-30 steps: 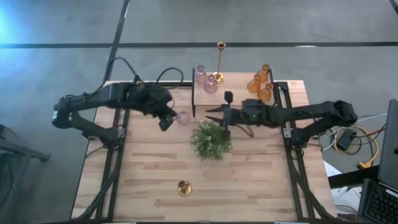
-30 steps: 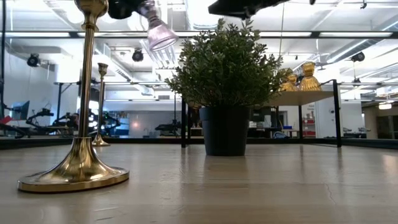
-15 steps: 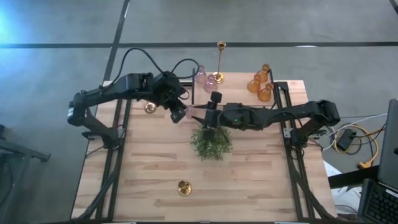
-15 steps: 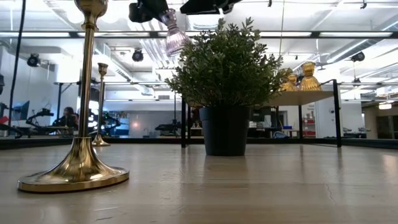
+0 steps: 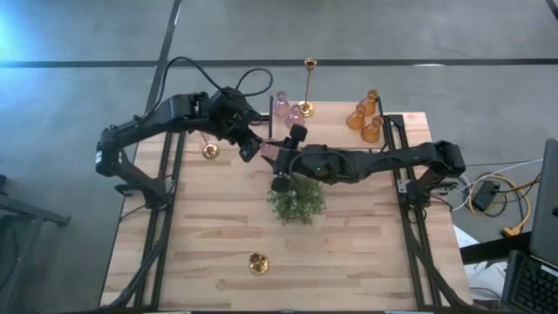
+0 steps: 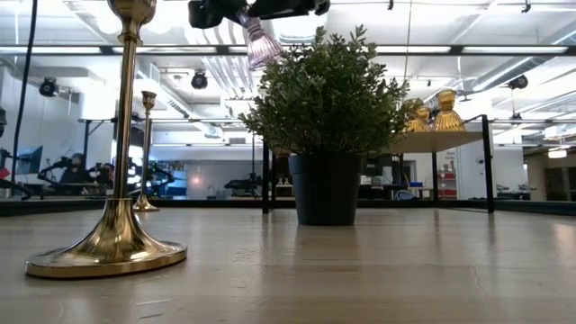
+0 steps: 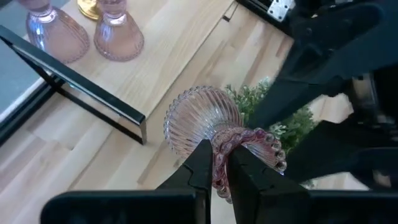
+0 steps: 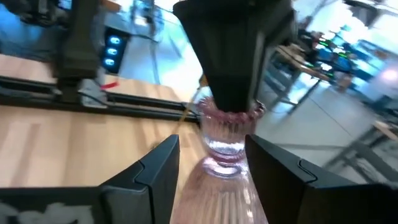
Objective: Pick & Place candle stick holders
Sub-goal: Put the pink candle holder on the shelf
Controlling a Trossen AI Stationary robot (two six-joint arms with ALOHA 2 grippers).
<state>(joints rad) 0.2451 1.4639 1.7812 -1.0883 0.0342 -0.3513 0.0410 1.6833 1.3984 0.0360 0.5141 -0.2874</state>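
Observation:
My left gripper (image 5: 251, 145) is shut on a pink ribbed glass candle stick holder (image 5: 262, 151), high above the table near the shelf. The holder also shows in the low view (image 6: 261, 40). My right gripper (image 5: 281, 159) is open. Its fingers (image 8: 155, 171) stand on either side of the same holder (image 8: 225, 146); whether they touch it, I cannot tell. Two more pink holders (image 5: 288, 112), a tall brass one (image 5: 309, 85) and three amber ones (image 5: 366, 116) stand on the raised shelf. Two brass holders (image 5: 209, 151) (image 5: 257, 262) stand on the table. My left gripper pinches the pink holder at its scalloped rim end (image 7: 219, 163) between its two fingers (image 7: 202, 171). The holder is lifted clear of the table. It is tilted, with its wide ribbed base (image 7: 198, 121) pointing away from the fingers and downward (image 6: 263, 49).
A bushy green potted plant (image 5: 296, 199) stands mid-table, right below my right gripper. The dark-framed shelf (image 5: 272, 131) runs along the far edge. In the low view, the near brass holder (image 6: 117, 180) stands at the front left.
My left gripper has carried the pink holder toward the table's right and far edge, nearer the shelf. My right gripper has moved toward the table's left, above the plant, until its fingers stand on either side of the holder.

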